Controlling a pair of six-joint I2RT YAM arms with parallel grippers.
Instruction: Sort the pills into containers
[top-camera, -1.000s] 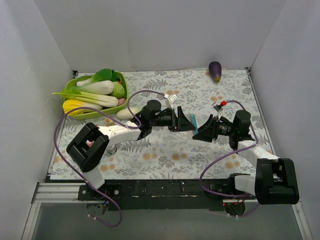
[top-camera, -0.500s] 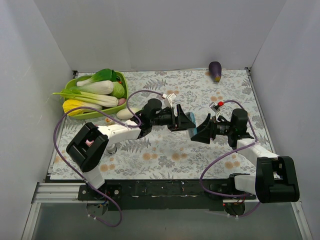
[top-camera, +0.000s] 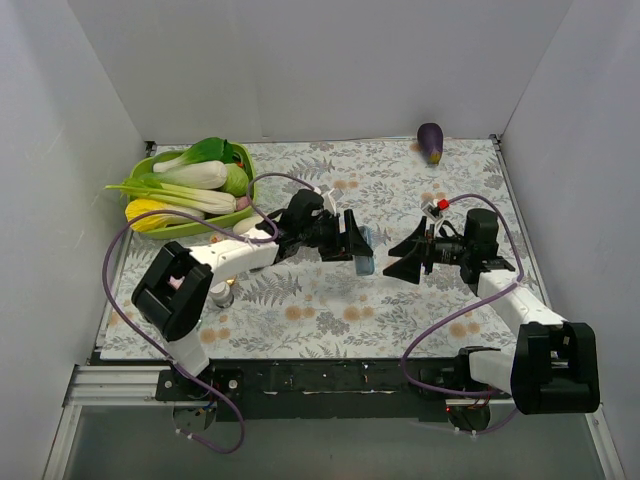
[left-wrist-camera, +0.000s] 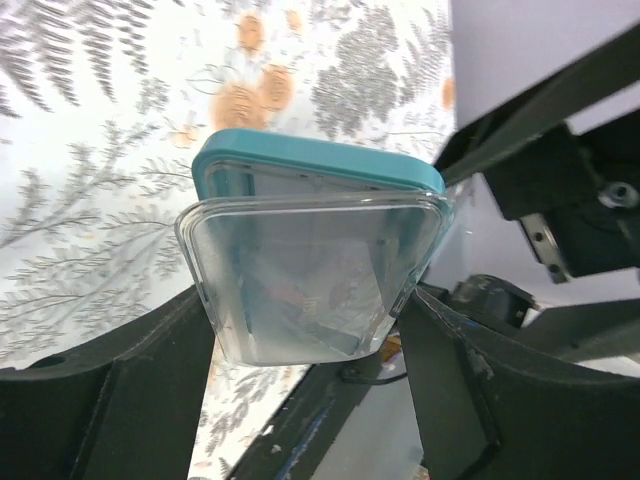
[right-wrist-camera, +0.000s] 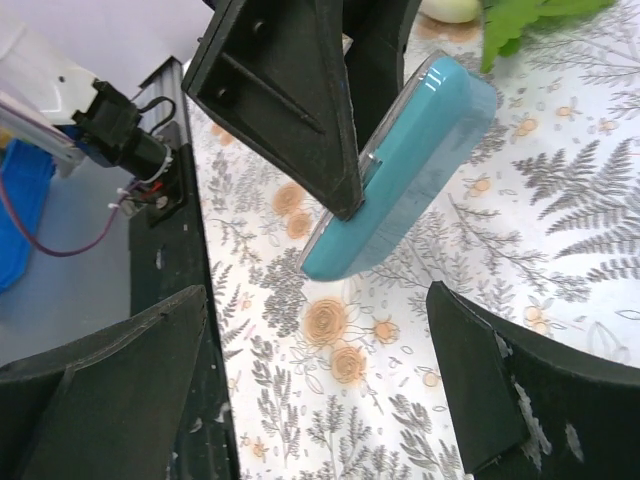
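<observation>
My left gripper (top-camera: 357, 244) is shut on a clear rectangular tray with a blue-green rim (top-camera: 365, 256) and holds it tilted above the table's middle. In the left wrist view the tray (left-wrist-camera: 318, 240) sits between my two fingers, with the gripper (left-wrist-camera: 305, 315) closed on its lower part. My right gripper (top-camera: 402, 262) is open and empty, just right of the tray and apart from it. In the right wrist view (right-wrist-camera: 330, 390) its jaws stand wide apart, and the tray (right-wrist-camera: 415, 165) shows ahead, pinched by the left fingers (right-wrist-camera: 285, 90). No pills show. A green basket is also plainly in view.
A green basket (top-camera: 160, 226) of vegetables stands at the back left, with a white oblong piece (top-camera: 250, 227) beside it. An eggplant (top-camera: 430, 142) lies at the back right. A small round thing (top-camera: 221, 294) sits by the left arm. Purple cables loop over both arms.
The tray was between both grippers. Now only the left gripper holds it, a little further left and lower. The right gripper has opened away from it.
</observation>
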